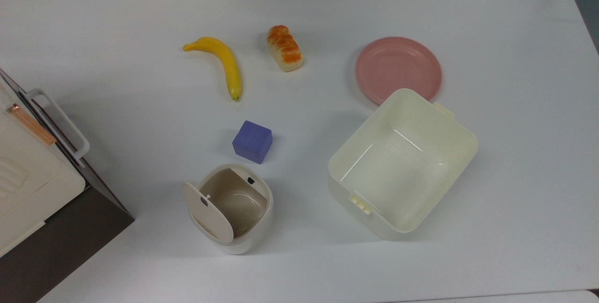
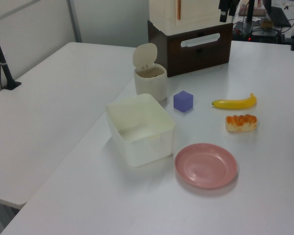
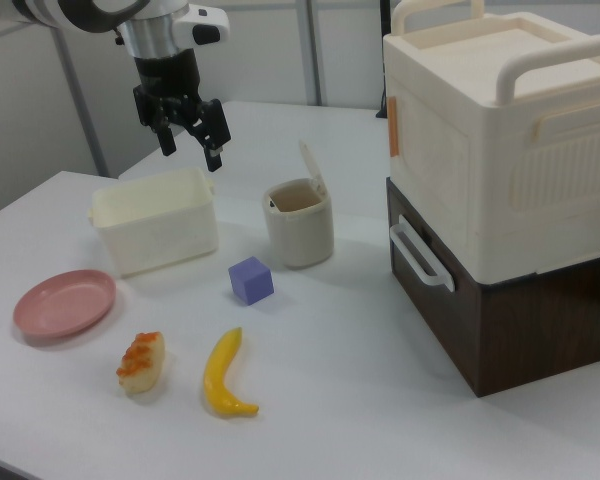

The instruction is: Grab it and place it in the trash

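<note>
The trash bin (image 1: 262,221) is small, rounded and beige-white, and stands near the table's front in the top view with its round lid (image 1: 207,212) swung up and its tan inside showing. It also stands beside the dark cabinet in the left view (image 2: 151,88) and mid-table in the right view (image 3: 298,240). The white tissue ball is out of view. My gripper (image 3: 191,152) hangs open in the air above the table, up and to the right view's left of the bin, with nothing between its fingers. Its dark fingers (image 2: 225,7) also poke in at the left view's top edge.
A purple cube (image 1: 252,141) sits just behind the bin. A banana (image 1: 224,64), an orange-topped bread loaf (image 1: 285,54) and a pink plate (image 1: 398,69) lie farther back. A cream rectangular tub (image 1: 461,141) stands at the top view's right, and a large cream box on a dark cabinet (image 3: 500,170) at its left.
</note>
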Motion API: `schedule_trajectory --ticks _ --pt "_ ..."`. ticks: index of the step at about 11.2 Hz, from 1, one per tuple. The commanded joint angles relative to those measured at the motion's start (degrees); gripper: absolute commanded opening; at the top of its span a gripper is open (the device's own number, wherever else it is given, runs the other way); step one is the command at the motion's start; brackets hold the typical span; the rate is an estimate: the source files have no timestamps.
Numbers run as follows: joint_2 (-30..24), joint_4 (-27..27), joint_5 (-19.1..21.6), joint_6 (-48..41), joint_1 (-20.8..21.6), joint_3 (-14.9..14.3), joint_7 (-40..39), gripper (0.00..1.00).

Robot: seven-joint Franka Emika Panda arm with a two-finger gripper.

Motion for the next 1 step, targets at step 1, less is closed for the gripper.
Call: schedule_trajectory --ticks 1 --pt "-1.4 -1.7 1.2 -0.5 0.9 -0.8 -1.2 1.00"
